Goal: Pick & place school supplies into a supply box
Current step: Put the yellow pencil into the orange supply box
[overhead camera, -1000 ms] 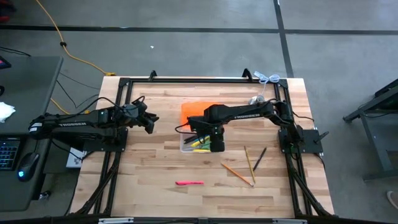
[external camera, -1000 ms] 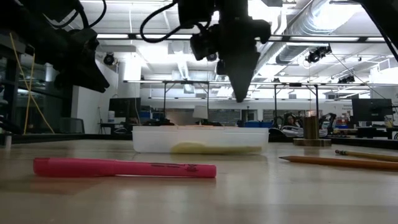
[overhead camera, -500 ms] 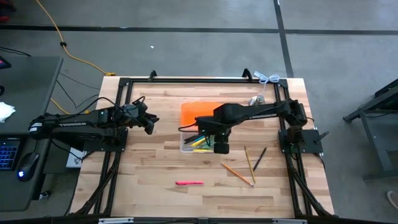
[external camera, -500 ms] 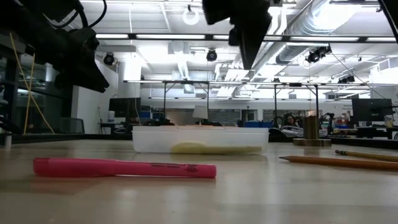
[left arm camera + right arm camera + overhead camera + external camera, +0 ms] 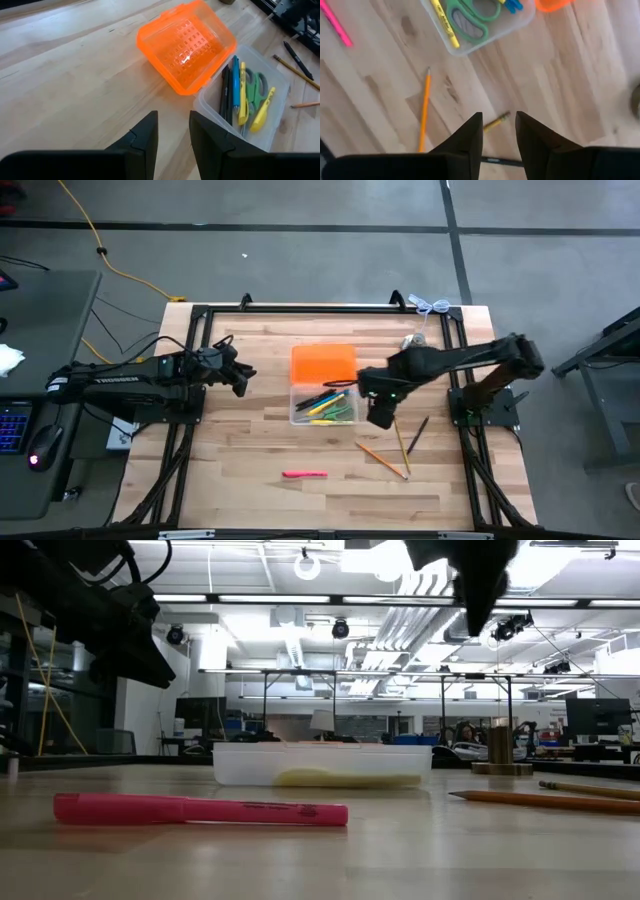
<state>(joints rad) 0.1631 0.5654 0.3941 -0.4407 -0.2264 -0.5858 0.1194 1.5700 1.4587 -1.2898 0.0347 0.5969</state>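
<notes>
Butcher-block wooden table (image 5: 250, 450) with a black tube frame around it, sitting on a grey concrete floor.

From above: the supply box (image 5: 322, 406) is mid-table, a clear tray with its orange lid (image 5: 323, 363) flipped open on the far side. Inside are yellow, blue and black pens plus something green. Loose on the wood: a pink highlighter (image 5: 304, 474) toward the front edge with lots of bare table around it, and two wooden pencils (image 5: 392, 452) and a black pen (image 5: 417, 434) to the right of the box. The right gripper (image 5: 381, 416) hangs just beside the box's right end. The left gripper (image 5: 241, 377) waits well left of the box.

Table-level view: the highlighter (image 5: 200, 809) lies in front and the frosted box wall (image 5: 322, 764) behind it, yellow showing through. A brass-looking cylinder (image 5: 499, 750) stands far back at right, which is hard to pick out from above. Both arms hang clear above the table.

Left wrist view: the lid (image 5: 186, 45) has a gridded texture, and you can actually make out the green-handled scissors (image 5: 254, 88) lying between yellow markers. The fingers (image 5: 142, 137) are parted, nothing in them.

Right wrist view: its fingers (image 5: 470, 134) are also apart and empty, over a pencil (image 5: 496, 121) with another pencil (image 5: 424, 112) nearby and the box corner (image 5: 485, 25) beyond.
</notes>
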